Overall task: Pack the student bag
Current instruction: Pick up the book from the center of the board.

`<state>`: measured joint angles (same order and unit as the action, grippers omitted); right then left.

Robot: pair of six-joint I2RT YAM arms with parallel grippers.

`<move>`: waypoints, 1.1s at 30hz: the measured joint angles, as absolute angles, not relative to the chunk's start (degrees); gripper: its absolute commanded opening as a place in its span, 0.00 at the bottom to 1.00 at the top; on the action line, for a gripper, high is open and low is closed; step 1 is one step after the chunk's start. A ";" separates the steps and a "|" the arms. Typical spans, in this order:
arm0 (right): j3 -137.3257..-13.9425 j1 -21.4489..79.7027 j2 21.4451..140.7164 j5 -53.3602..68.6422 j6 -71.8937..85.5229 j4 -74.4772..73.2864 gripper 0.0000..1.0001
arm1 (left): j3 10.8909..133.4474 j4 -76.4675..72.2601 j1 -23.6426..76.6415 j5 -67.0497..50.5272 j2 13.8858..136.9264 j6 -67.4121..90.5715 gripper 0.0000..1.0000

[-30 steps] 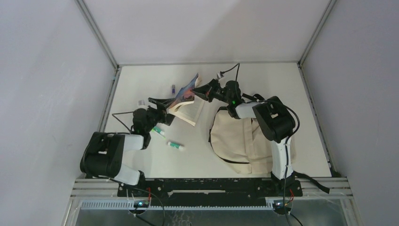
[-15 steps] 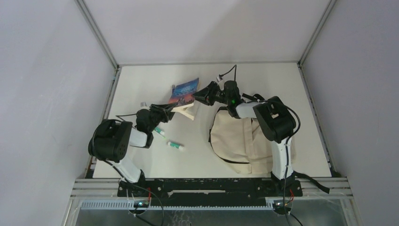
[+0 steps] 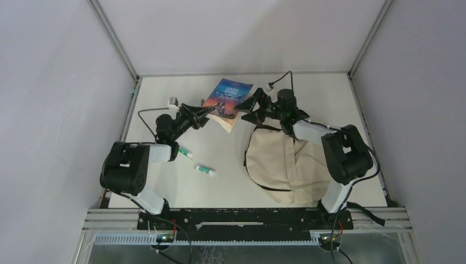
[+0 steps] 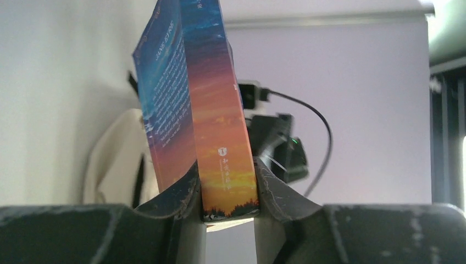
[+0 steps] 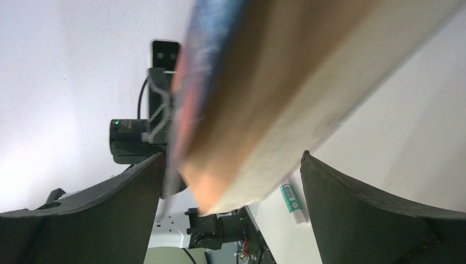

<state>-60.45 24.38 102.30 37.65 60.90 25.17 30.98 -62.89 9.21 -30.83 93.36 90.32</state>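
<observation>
Right pincer (image 3: 248,108) gapes just beyond the student bag (image 3: 280,160).

Far-centre lane blocked: the book (image 3: 228,98) hangs there, clamped in the left tool (image 4: 228,190), with the right tool (image 3: 248,107) spread wide around its other edge. Student bag (image 3: 275,162) fills right-centre, with the right arm over it. A glue stick and a second glue stick lie beside the left arm. Open tabletop (image 3: 340,104): far-right corner, plus the strip between glue sticks and bag.
</observation>
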 measured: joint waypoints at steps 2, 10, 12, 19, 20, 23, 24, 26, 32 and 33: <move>-57.78 22.92 100.86 38.72 62.57 28.10 1.00 | 32.69 -62.89 9.21 -33.63 91.33 89.43 0.00; -47.13 21.02 99.79 42.68 75.13 43.88 1.00 | 35.79 -62.63 8.82 -41.54 84.62 86.80 0.00; -45.36 21.02 100.31 43.72 80.18 52.38 1.00 | 35.81 -62.37 8.58 -42.52 84.07 86.76 0.00; -43.77 21.54 105.58 43.86 90.83 72.82 1.00 | 36.01 -61.98 8.14 -44.34 81.71 87.74 0.00; -43.53 21.69 105.56 43.66 90.89 73.89 1.00 | 36.12 -61.98 8.10 -44.62 81.36 88.14 0.00; -43.53 22.35 105.51 43.11 90.98 76.27 1.00 | 36.58 -62.02 7.94 -45.63 80.31 89.60 0.00; -43.55 22.55 105.51 42.92 91.00 77.17 1.00 | 36.71 -62.04 7.94 -45.76 80.03 90.04 0.00; -43.68 22.72 105.51 42.59 91.02 78.96 1.00 | 36.99 -62.39 7.94 -46.00 79.44 90.94 0.00; -46.89 23.86 105.51 41.56 90.41 81.28 1.00 | 37.32 -64.23 7.81 -46.65 78.96 93.49 0.00; -47.48 24.16 105.47 41.41 90.26 81.34 1.00 | 37.32 -64.27 7.79 -46.78 78.96 93.67 0.00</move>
<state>-47.48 24.16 105.47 41.41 90.26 81.34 37.32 -64.27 7.79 -46.78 78.96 93.67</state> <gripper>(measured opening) 0.993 0.339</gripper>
